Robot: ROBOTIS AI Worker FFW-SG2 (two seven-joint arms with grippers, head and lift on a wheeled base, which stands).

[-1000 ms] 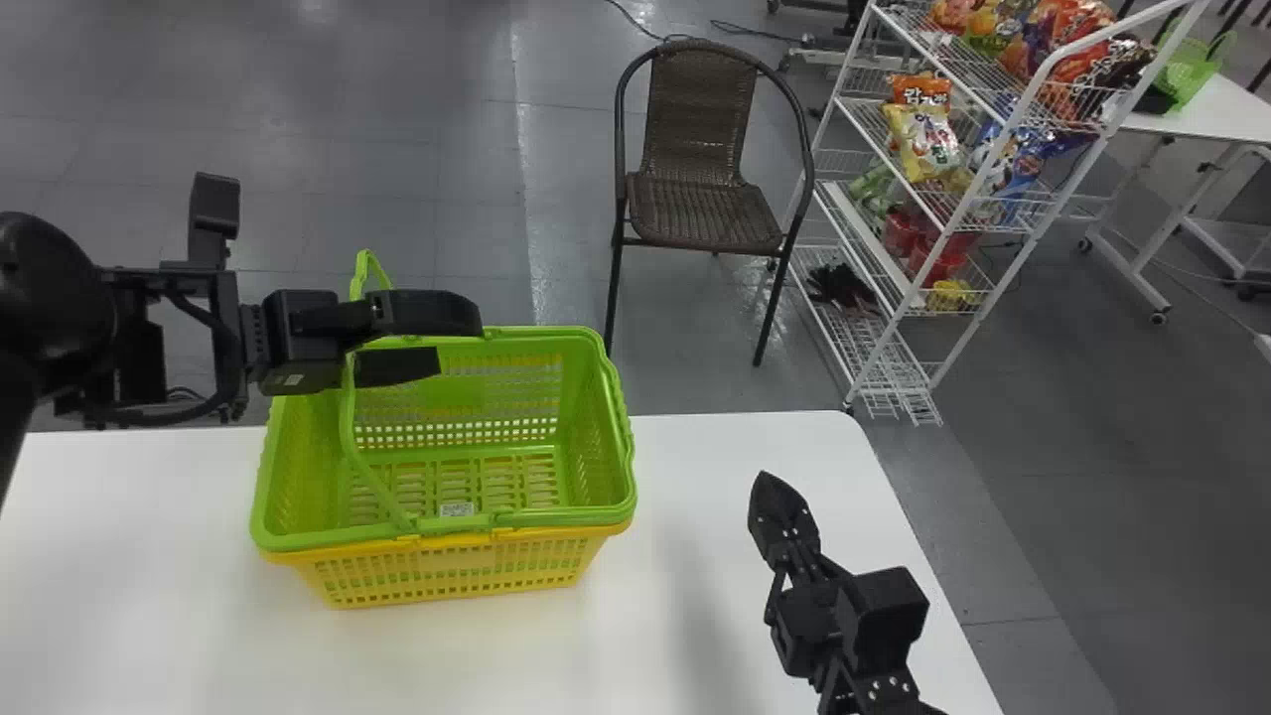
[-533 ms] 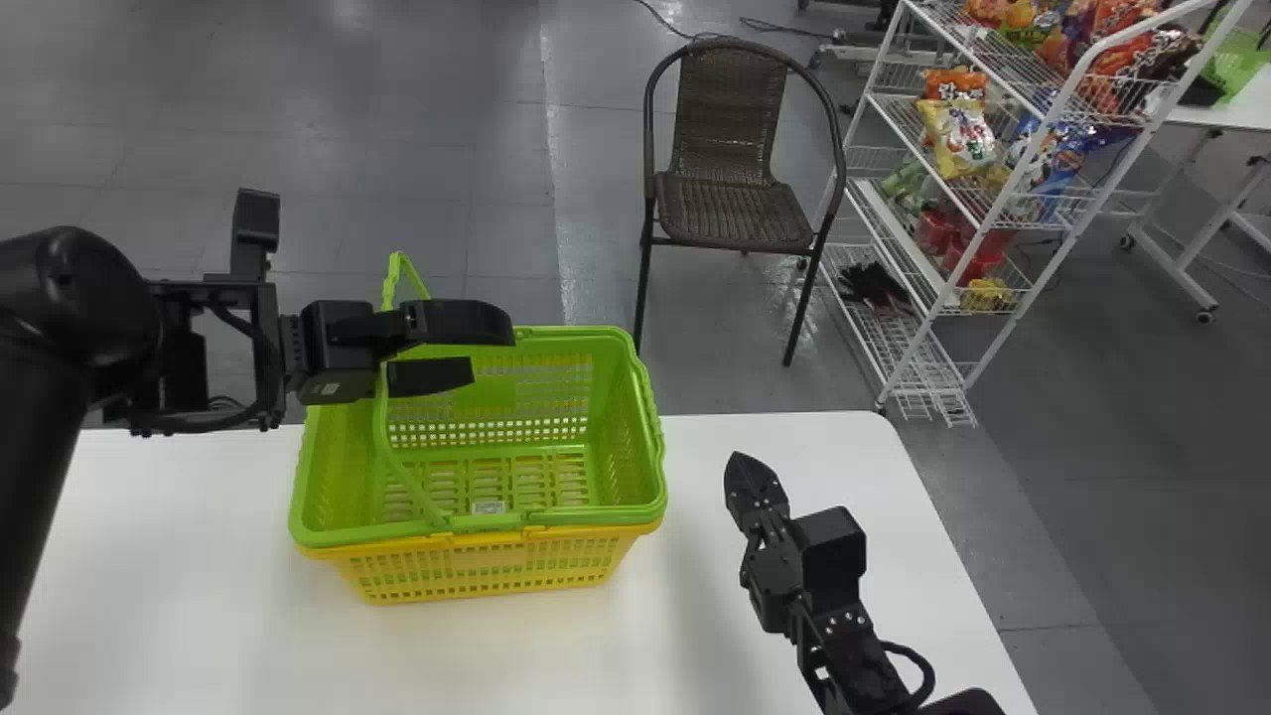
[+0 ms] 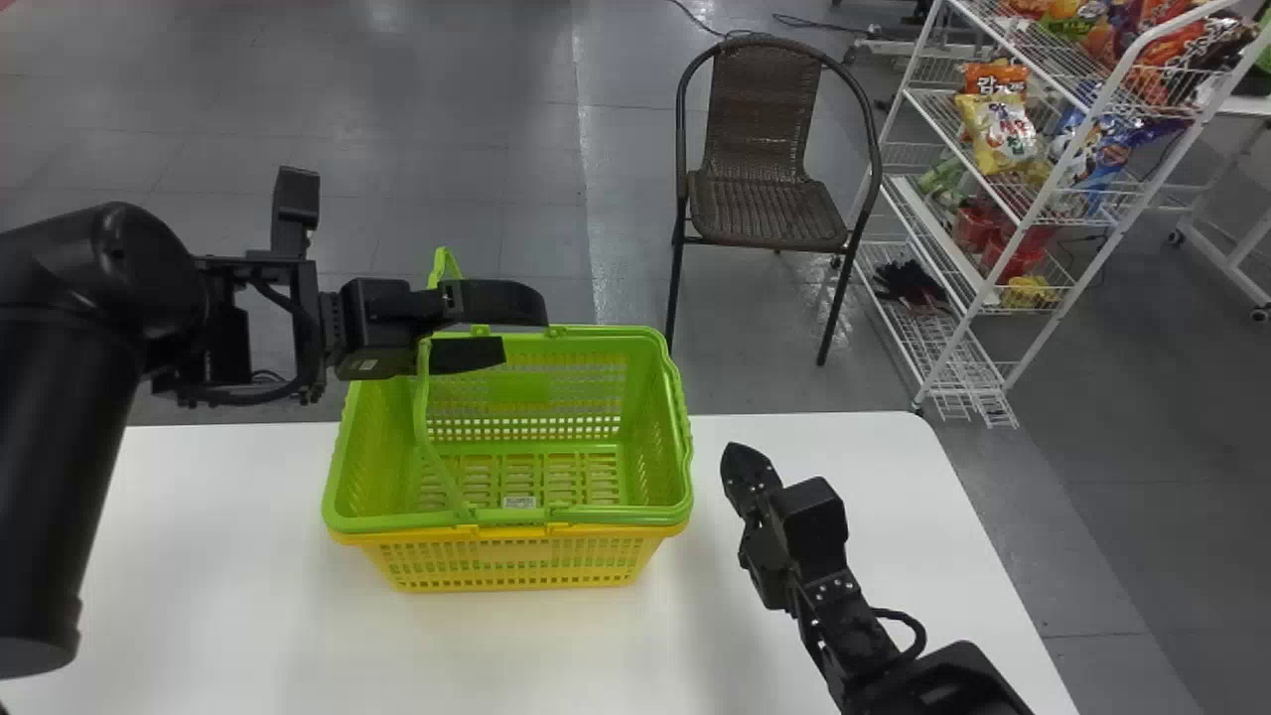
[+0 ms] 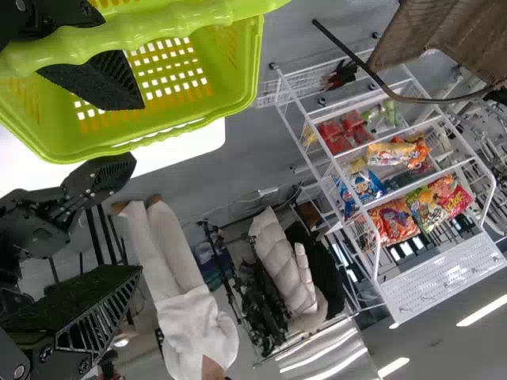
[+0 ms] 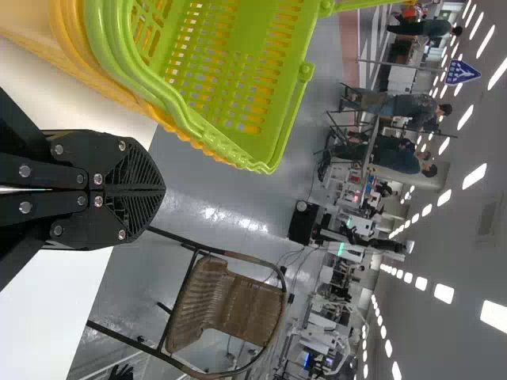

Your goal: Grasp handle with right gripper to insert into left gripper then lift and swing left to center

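Observation:
The green basket sits nested on a yellow basket on the white table. My left gripper hangs over its left rear part, fingers apart. The raised green handle crosses near the base of those fingers. Seen from the left wrist, the handle passes across one finger of my left gripper. My right gripper is shut and empty, right of the baskets. The right wrist view has its two fingertips together at my right gripper, apart from the green basket.
A brown wicker chair stands behind the table. Beyond its right side is a white wire rack holding snack bags. The white table extends in front of and beside the baskets.
The head view has shifted, carrying baskets, chair and rack rightward in it. My right gripper has come nearer the baskets; my left gripper has risen a little in view.

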